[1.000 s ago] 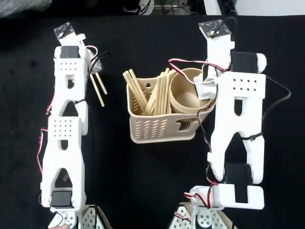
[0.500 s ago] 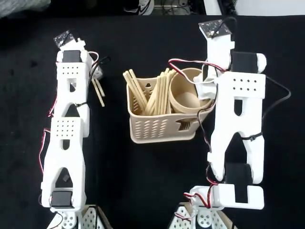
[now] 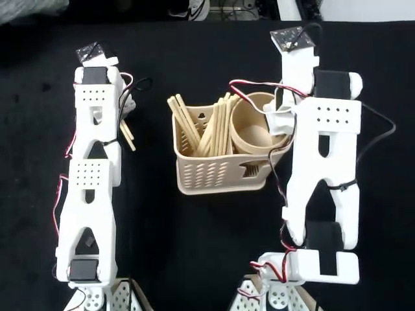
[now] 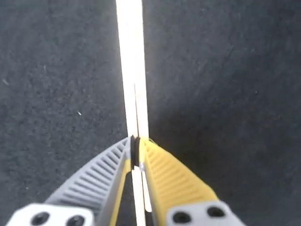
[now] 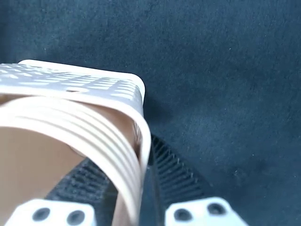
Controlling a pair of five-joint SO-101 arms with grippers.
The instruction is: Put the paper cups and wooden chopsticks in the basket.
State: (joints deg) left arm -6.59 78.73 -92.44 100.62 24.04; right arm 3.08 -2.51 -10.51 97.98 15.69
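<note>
My left pincer (image 4: pixel 137 142) is closed narrow on a pair of wooden chopsticks (image 4: pixel 131 70), and the two sticks lie tight together between the grey finger and the yellow finger and run straight out past the tips. In the high view this pair (image 3: pixel 127 134) shows beside my left arm, over the black tabletop (image 3: pixel 194 246), to the left of the basket (image 3: pixel 220 176) and apart from it; I cannot tell if the sticks touch the cloth. My right pincer (image 5: pixel 138 153) is at the right end of the basket, and it holds the rim of the paper cups (image 5: pixel 47 155) between its fingers, one finger inside the stack and one finger outside, just beside the basket's wall (image 5: pixel 94 83). From above, the paper cups (image 3: pixel 254 137) are stacked one in another and rest in the right part of the basket, leaning. In the left part of the basket the other chopsticks (image 3: pixel 217 129) stand tilted in two bundles, with their upper ends over the far rim.
</note>
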